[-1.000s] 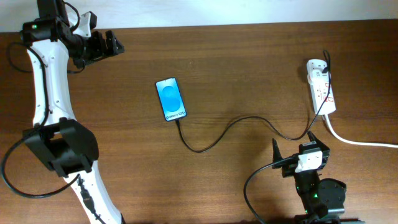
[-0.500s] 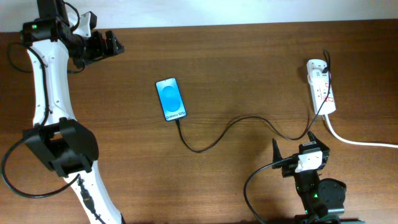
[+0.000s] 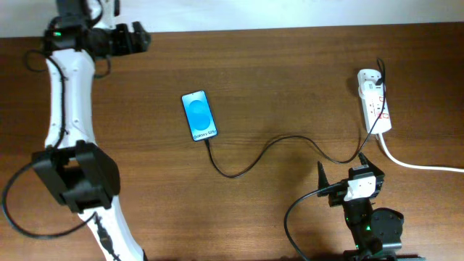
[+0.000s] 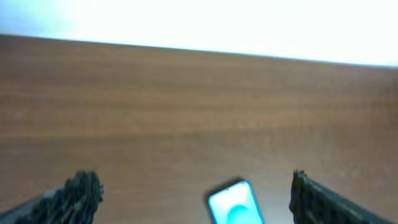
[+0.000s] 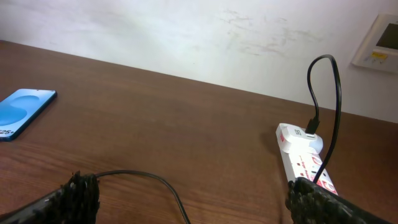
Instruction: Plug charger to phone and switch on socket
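Note:
The phone (image 3: 199,115) lies face up left of the table's middle, its blue screen lit. The black charger cable (image 3: 290,138) runs from the phone's lower edge in curves to a black plug (image 3: 379,75) in the white socket strip (image 3: 374,101) at the right. My left gripper (image 3: 138,41) is open and empty at the far left edge, well away from the phone. In the blurred left wrist view the phone (image 4: 235,204) shows between my open left fingers (image 4: 193,194). My right gripper (image 3: 342,171) is open and empty near the front edge, close to the cable. In the right wrist view the open right gripper (image 5: 196,200) faces the cable (image 5: 155,182), the strip (image 5: 308,163) and the phone (image 5: 22,112).
The strip's thick white cord (image 3: 417,165) leaves the table to the right. A pale wall (image 5: 186,31) stands behind the table's far edge, with a white wall panel (image 5: 379,40) at the right.
My left arm has moved slightly toward the table's far edge. The right arm, phone, cable and strip have not moved.

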Robot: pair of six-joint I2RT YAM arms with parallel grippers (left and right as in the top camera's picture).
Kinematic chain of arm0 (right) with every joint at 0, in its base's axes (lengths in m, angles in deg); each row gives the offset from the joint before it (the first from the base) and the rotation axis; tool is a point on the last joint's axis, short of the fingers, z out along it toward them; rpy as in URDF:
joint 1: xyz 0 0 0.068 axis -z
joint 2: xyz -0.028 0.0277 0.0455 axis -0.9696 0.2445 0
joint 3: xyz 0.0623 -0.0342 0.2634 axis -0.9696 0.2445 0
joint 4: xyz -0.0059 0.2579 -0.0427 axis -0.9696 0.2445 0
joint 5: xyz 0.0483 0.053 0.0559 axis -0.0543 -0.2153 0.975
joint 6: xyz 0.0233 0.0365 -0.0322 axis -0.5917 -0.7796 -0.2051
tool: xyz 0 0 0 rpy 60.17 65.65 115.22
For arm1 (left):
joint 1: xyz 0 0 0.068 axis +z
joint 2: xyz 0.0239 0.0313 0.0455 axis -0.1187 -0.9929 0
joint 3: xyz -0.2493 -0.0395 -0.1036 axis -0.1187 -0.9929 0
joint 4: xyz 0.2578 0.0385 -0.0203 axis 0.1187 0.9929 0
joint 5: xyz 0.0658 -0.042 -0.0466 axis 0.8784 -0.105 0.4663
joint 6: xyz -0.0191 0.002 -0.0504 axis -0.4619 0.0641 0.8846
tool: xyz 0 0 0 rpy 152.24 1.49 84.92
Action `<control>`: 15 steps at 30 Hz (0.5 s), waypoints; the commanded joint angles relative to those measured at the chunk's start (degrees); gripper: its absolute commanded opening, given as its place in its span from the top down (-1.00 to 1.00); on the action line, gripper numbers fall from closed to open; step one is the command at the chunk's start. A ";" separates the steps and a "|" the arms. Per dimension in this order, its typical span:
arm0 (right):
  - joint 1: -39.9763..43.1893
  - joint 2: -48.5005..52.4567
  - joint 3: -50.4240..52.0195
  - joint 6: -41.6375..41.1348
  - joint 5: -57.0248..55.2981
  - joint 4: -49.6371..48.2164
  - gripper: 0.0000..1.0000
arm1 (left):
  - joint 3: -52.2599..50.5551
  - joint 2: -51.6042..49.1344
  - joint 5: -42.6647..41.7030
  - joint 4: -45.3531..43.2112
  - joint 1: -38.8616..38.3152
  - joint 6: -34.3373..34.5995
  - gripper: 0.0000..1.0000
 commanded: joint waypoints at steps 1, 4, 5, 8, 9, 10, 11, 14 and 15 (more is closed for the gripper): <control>-0.26 -0.66 0.63 0.00 -0.66 -0.20 -0.97 | -17.97 13.73 9.11 -17.42 -4.68 -0.72 -0.99; -0.28 -0.66 0.63 0.00 -0.66 -0.20 -0.97 | -32.57 21.64 12.04 -30.75 -5.99 -0.72 -0.99; -0.26 -0.66 0.63 0.00 -0.63 -0.20 -0.97 | -38.45 24.70 12.02 -35.91 -5.95 -0.72 -0.99; -0.26 -0.66 0.63 0.00 -0.66 -0.20 -0.97 | -53.53 32.85 12.39 -49.09 -5.77 -1.16 -0.99; -0.26 -0.66 0.63 0.00 -0.66 -0.20 -0.97 | -58.75 35.91 12.50 -53.72 -5.73 -2.14 -0.99; -0.26 -0.66 0.63 0.00 -0.63 -0.20 -0.97 | -64.06 38.86 12.57 -58.38 -5.73 -3.85 -0.99; -0.26 -0.66 0.63 0.00 -0.63 -0.20 -0.97 | -69.05 42.16 12.72 -62.62 -5.73 -5.16 -0.99; -0.26 -0.66 0.63 0.02 -0.63 -0.20 -0.97 | -79.97 50.25 14.32 -70.44 -5.73 -5.66 -0.99; -0.26 -0.66 0.63 0.00 -0.63 -0.20 -0.97 | -83.84 54.31 14.82 -71.69 -5.73 -5.66 -0.99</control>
